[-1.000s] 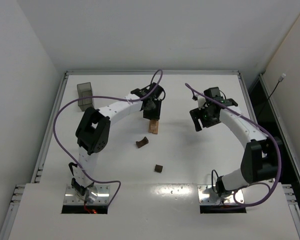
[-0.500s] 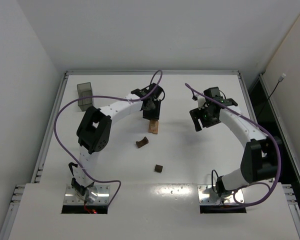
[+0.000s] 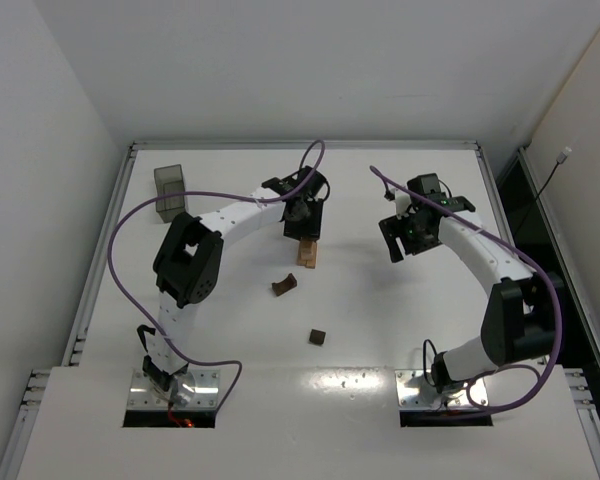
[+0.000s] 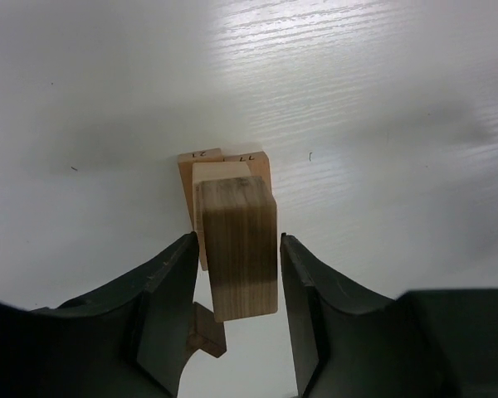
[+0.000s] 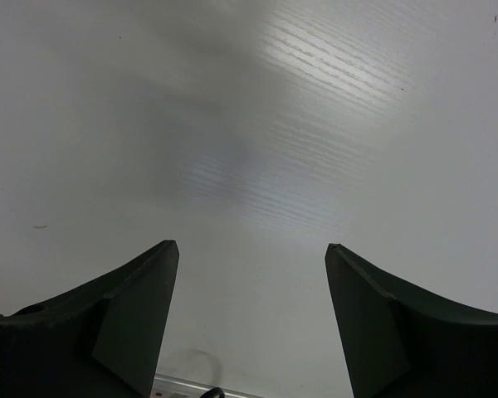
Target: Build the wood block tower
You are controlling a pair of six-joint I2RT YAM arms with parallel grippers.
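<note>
Two light tan blocks lie side by side at the foot of the wood block tower, and the left wrist view shows a small pencilled mark on the end of each. Above them we see a paler tan face. Uppermost is a bar with darker striped grain. The tower stands on the white table, a little left of its middle.

The left gripper hangs right over the tower, its fingers flanking the bar very closely. Only thin slivers show on either side, so we cannot tell whether the pads press the wood or stand just off it.

A dark brown arch piece lies near the tower on the side toward the arm bases. A dark brown cube lies closer to the bases, apart from both.

The right gripper hangs over bare table well to the right, its jaws spread wide with nothing between them. A translucent grey bin stands toward the far left corner.
</note>
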